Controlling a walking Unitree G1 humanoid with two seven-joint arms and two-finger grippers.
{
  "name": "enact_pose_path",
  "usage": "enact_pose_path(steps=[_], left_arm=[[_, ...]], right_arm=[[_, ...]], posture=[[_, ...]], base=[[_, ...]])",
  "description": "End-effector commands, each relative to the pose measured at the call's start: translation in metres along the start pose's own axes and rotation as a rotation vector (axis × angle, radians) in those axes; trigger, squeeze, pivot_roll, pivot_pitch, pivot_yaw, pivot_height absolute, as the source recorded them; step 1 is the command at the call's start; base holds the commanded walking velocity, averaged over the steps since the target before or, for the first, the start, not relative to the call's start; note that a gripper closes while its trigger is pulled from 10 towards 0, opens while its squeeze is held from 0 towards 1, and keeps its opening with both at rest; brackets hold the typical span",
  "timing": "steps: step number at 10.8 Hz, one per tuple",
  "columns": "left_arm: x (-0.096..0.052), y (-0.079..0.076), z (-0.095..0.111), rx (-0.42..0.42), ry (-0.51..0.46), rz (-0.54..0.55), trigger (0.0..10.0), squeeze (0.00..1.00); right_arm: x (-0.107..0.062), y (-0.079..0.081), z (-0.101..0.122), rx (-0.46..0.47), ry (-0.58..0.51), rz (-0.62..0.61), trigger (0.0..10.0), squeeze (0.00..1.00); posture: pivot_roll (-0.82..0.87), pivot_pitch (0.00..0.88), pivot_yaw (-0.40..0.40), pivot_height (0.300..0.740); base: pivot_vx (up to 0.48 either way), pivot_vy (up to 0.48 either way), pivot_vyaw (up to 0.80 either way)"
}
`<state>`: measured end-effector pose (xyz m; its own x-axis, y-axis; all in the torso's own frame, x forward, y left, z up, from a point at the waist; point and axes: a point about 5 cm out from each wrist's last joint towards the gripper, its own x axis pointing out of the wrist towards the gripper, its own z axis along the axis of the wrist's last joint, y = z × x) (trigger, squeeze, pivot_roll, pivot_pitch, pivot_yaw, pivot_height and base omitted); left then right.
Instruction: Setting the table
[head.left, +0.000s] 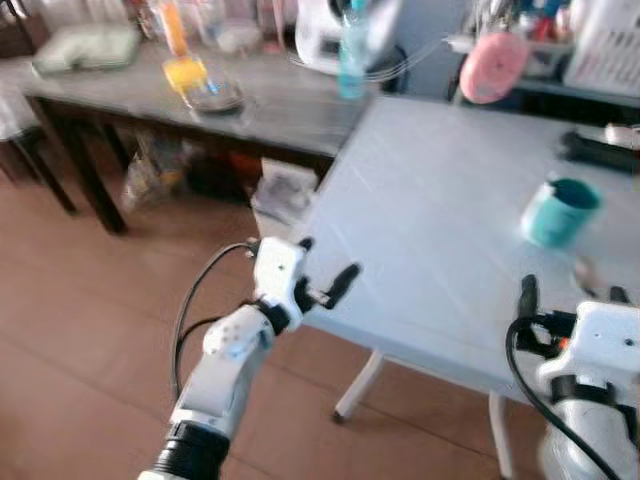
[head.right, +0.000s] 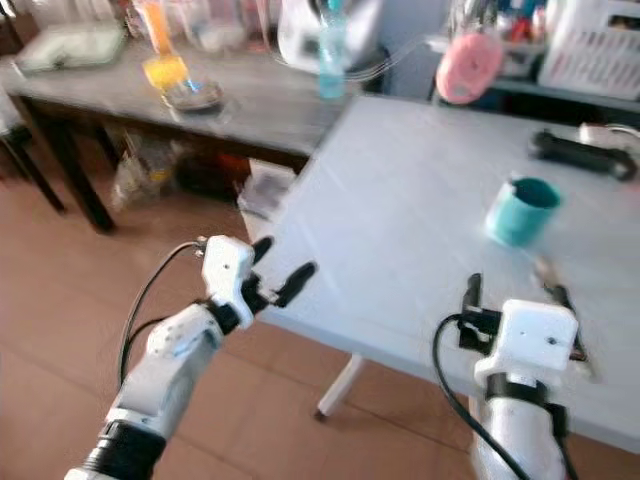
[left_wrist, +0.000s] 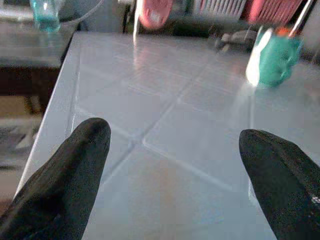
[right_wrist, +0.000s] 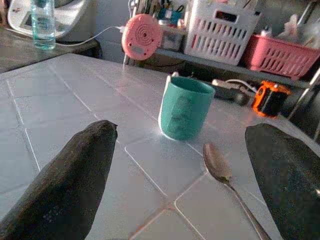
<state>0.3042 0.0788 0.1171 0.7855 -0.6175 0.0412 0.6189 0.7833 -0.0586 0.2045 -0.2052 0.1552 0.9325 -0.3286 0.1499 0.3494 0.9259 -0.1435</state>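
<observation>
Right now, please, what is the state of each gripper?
Left gripper: open, holding nothing, at the table's near edge.
Right gripper: open, holding nothing, over the table facing the teal cup and spoon.

White arms, black fingers (left_wrist: 75, 170), cables

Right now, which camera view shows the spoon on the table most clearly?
The right wrist view: the spoon lies sharp and close on the white table, just in front of the teal cup, apart from it. The eye views show it only as a small blurred streak near the right end effector. In the left wrist view I cannot make it out.
</observation>
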Motion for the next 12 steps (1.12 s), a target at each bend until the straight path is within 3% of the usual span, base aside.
enact_pose_path(steps=[1,7,12], left_arm=[[0.003,0.0,0.006,0.013,-0.018,-0.004,10.0,0.0],[0.004,-0.002,0.005,0.021,-0.015,-0.026,10.0,0.0],[0.006,-0.001,0.0,0.032,0.053,-0.172,10.0,0.0]], right_arm=[[0.001,-0.002,0.002,-0.006,-0.011,-0.007,10.0,0.0],[0.002,-0.005,-0.002,0.01,0.004,-0.032,10.0,0.0],[0.003,0.006,-0.009,0.065,0.044,0.012,10.0,0.0]], posture=[[-0.07,0.076,0.039,0.74],[-0.07,0.067,0.036,0.74],[-0.06,0.071,0.039,0.74]], base=[[0.0,-0.48,0.0],[0.0,-0.469,0.0],[0.0,0.0,0.0]])
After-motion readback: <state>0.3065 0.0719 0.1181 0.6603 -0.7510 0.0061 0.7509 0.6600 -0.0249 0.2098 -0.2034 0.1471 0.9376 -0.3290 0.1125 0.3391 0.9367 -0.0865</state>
